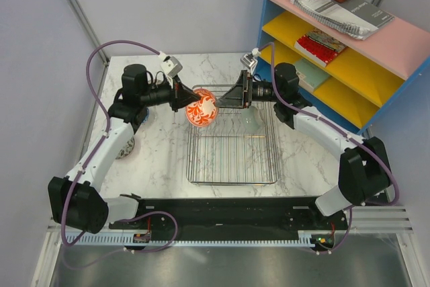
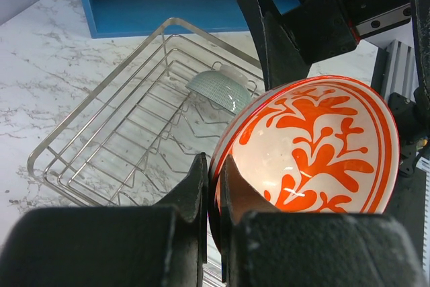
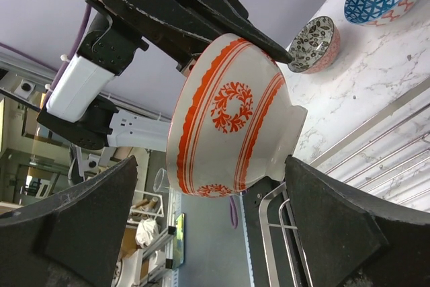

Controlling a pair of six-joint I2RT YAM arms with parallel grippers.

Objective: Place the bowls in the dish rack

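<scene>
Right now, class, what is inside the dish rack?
The dish rack holds one pale teal bowl, tilted, at its far right. The red-orange bowl, held above in the left hand, hides the far left corner from the top camera.

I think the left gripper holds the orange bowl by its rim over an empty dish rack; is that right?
Not quite: the dish rack is not empty; a pale teal bowl sits in it, as the left wrist view shows. The rest holds.
</scene>
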